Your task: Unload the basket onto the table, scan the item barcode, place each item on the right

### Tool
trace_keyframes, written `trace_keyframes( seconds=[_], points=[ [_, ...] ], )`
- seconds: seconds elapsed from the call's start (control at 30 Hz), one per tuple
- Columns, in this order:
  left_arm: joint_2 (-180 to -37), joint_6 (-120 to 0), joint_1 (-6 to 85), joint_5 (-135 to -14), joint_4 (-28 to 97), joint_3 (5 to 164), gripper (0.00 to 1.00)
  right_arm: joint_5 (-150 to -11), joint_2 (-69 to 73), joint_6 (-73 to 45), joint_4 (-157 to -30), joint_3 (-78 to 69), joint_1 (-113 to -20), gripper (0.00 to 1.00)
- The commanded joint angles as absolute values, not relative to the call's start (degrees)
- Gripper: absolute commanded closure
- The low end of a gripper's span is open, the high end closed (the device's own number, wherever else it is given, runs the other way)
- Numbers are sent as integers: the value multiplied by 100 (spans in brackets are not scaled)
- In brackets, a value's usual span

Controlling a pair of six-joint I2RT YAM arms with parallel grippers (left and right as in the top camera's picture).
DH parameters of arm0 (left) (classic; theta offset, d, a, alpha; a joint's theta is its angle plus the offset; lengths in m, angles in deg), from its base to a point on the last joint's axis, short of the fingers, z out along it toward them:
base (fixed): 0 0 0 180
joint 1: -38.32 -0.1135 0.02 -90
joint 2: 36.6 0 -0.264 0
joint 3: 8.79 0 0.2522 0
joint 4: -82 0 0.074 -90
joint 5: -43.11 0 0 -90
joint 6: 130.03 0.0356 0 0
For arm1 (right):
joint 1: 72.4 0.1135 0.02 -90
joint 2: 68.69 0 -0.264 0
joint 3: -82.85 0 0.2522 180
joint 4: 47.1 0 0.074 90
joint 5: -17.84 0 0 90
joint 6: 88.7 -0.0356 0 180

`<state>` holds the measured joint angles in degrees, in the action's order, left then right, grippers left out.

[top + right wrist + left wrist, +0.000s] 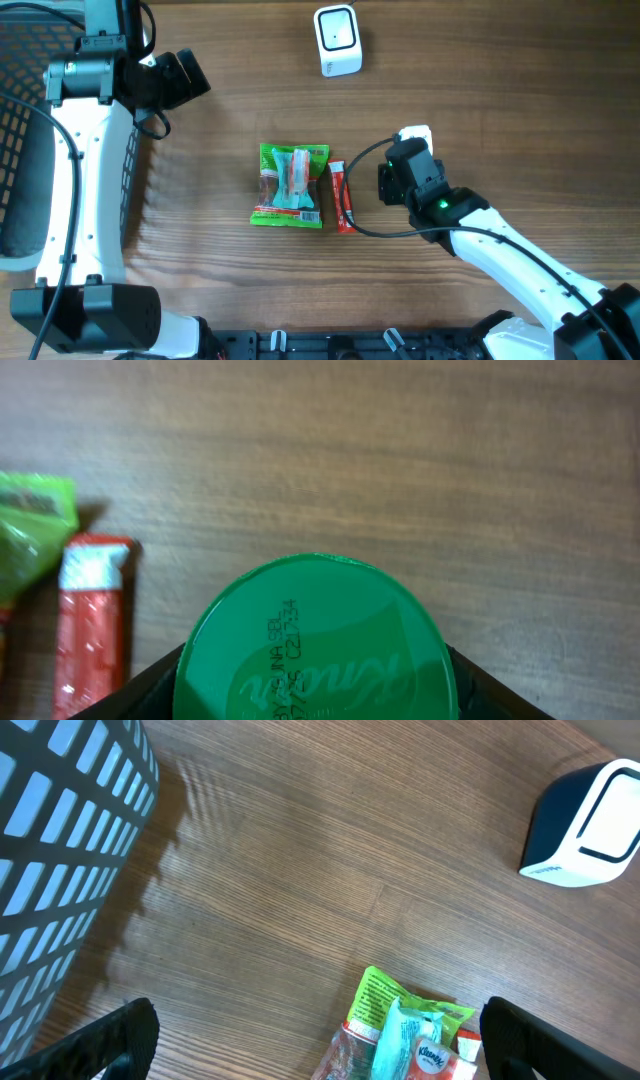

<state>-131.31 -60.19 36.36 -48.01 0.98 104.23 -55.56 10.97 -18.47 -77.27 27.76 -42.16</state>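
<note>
Tub (315, 635): round, green lid; standing on the table (400, 450), well apart from scanner (336, 40)
Right gripper (315, 682): clamped across tub
Left gripper (330, 1045): wide open, empty
Handling: likely stiff, light, smooth; could slip; grip the wall, barcode uncovered

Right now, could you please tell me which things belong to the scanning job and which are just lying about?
Job: green-lidded tub, held by the right gripper; white scanner.
Lying about for now: green packet; red sachet; black basket.
</note>
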Motion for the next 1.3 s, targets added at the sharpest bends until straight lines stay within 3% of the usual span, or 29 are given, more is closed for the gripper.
trace_keyframes(
  seconds=[0.0,0.07,0.1,0.33,0.57,0.83,1.27],
  points=[
    [-13131,-5932,3616,-4764,111,10408,0,-5396,1064,-1775,-7633,2816,-4199,32],
    [-13131,-5930,3616,-4764,111,10408,0,-5396,1064,-1692,-7648,2816,-4199,8],
    [-13131,-5930,3616,-4766,111,10410,0,-5403,1062,-1648,-7666,2816,-4199,0],
    [-13131,-5932,3616,-4766,111,10410,0,-5460,811,-1620,-8771,2031,-4210,0],
    [-13131,-5932,3616,-4766,111,10410,0,-6345,831,-1572,-11010,-327,-4216,1],
    [-13131,-5932,3616,-4766,111,10408,0,-7398,1930,-1657,-13204,-2211,-4758,0],
    [-13131,-5932,3616,-4766,111,10408,0,-7309,3871,-1522,-13484,-1969,-4839,0]
  ],
)
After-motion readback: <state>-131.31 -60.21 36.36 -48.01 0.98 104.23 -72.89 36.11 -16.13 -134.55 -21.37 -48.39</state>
